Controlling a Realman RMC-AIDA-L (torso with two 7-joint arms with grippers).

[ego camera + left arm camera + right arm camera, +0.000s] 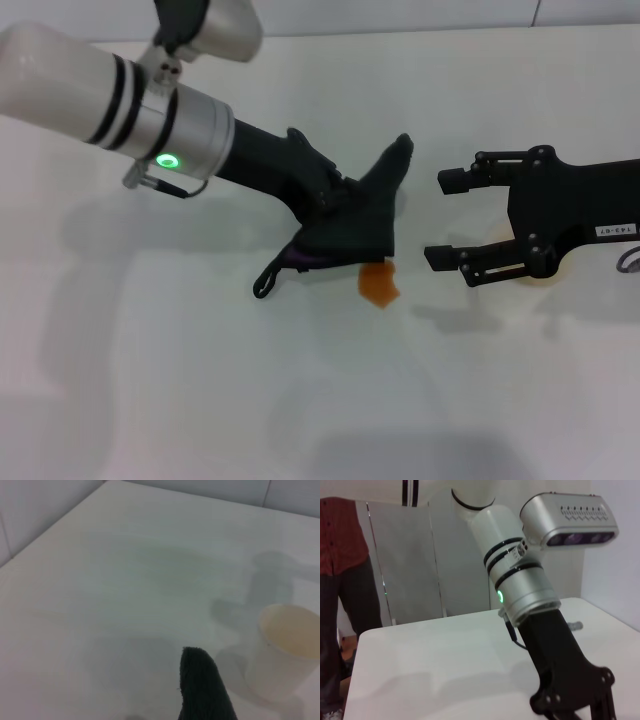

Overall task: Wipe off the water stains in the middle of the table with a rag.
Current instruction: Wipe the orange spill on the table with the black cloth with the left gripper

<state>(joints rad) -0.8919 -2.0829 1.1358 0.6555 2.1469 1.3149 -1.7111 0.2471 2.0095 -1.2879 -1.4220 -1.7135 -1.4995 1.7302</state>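
Orange water stains [379,284] on table [200,400], left gripper [335,200] fingers clamped on rag [350,225] touching them, right gripper [445,218] fingers spread wide, empty.

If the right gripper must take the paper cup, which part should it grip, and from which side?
Probably the side wall of the paper cup, approached level from the side. It stands upright with its mouth open, and the right gripper, open, is above it. The left gripper holds the rag.
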